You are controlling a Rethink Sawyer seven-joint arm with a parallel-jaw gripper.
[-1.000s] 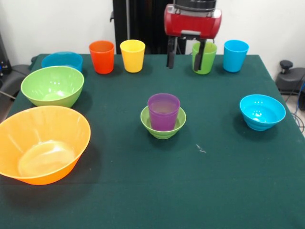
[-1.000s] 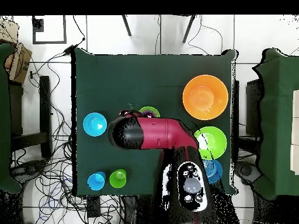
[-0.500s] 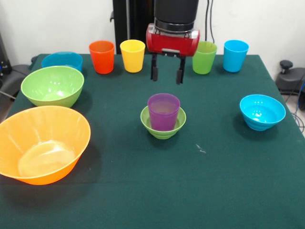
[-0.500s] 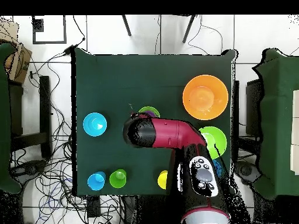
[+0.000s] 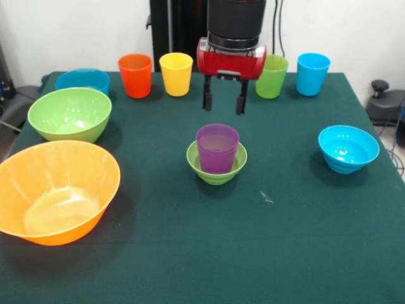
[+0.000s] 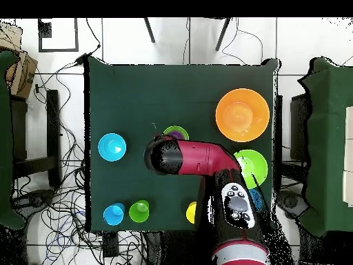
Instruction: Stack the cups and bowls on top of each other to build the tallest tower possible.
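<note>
At the table's middle a purple cup (image 5: 217,147) stands upright inside the small green bowl (image 5: 217,170); together they make a low tower. My gripper (image 5: 223,106) hangs open and empty just behind and above the purple cup, touching nothing. The small blue bowl (image 5: 348,148) sits apart at the right. Along the back edge stand the orange cup (image 5: 135,75), yellow cup (image 5: 176,73), green cup (image 5: 273,77) and light blue cup (image 5: 313,73). In the overhead view the arm (image 6: 189,157) covers most of the small green bowl (image 6: 176,130).
Three larger bowls line the left side: a very large orange bowl (image 5: 57,190) at the front, a medium green bowl (image 5: 69,114) behind it and a medium blue bowl (image 5: 82,80) at the back corner. A small white speck (image 5: 267,197) lies on the cloth.
My gripper has swung left from in front of the green cup to behind the purple cup, staying open and empty. No cup or bowl has moved.
</note>
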